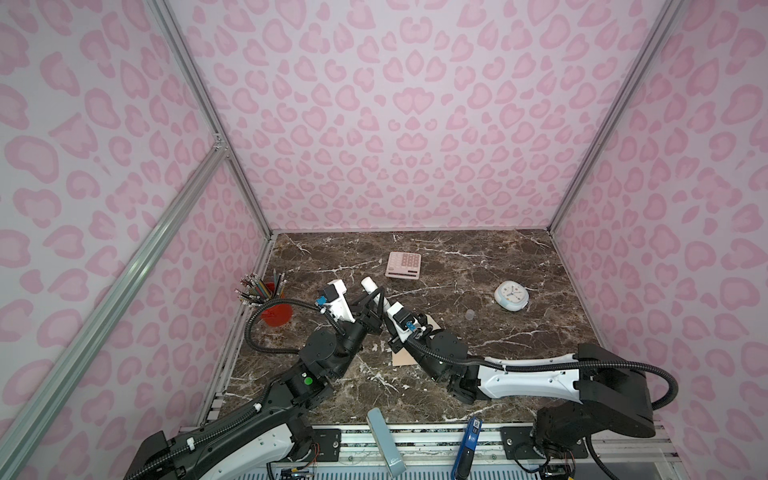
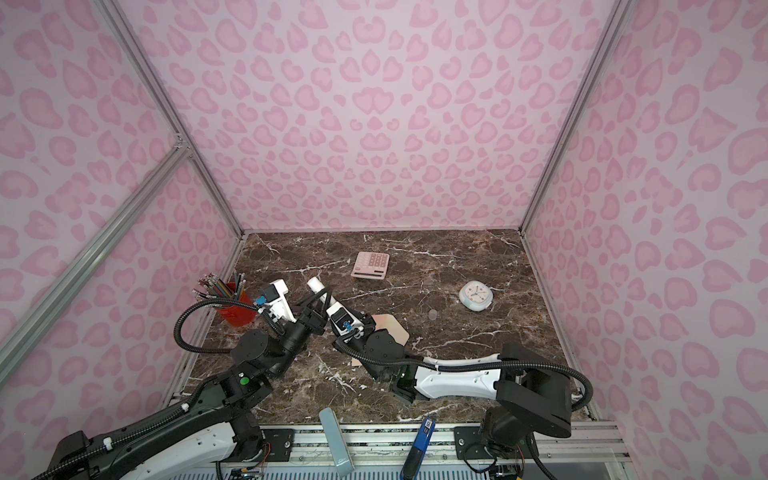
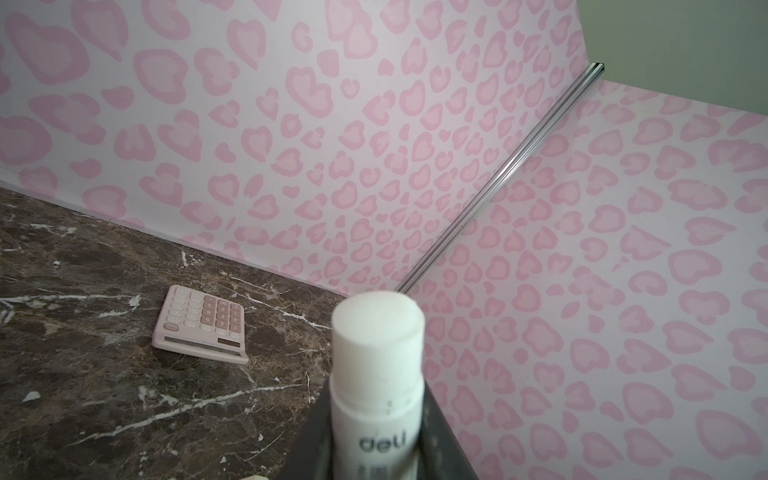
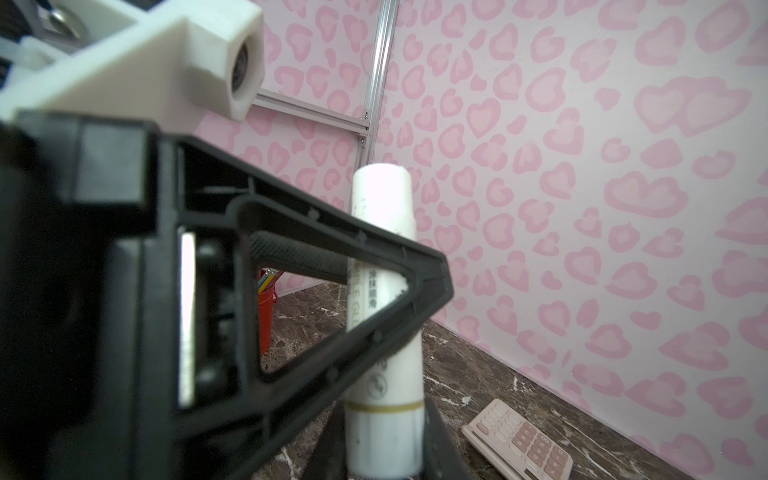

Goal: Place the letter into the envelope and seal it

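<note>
Left wrist view: the left claw [image 3: 378,432] is clenched on a smooth white plastic cylindrical glue stick [image 3: 376,332], whose flat end juts past the dark fingertips. Right wrist view: the right claw [image 4: 384,449] grips the same stick's lower section, below a thin gold band. Its jaws press both sides, just under the left claw's black triangular finger [image 4: 332,228]. In a top view the peach-tan paper envelope [image 1: 405,357] lies flat on the brown, white-veined marble tabletop [image 1: 478,266], behind and beneath the right claw, mostly covered by that wrist. Both forearms run high over the marble and converge, wrists angled upward. A pink rectangular calculator [image 1: 403,265] lies beyond both claws.
</note>
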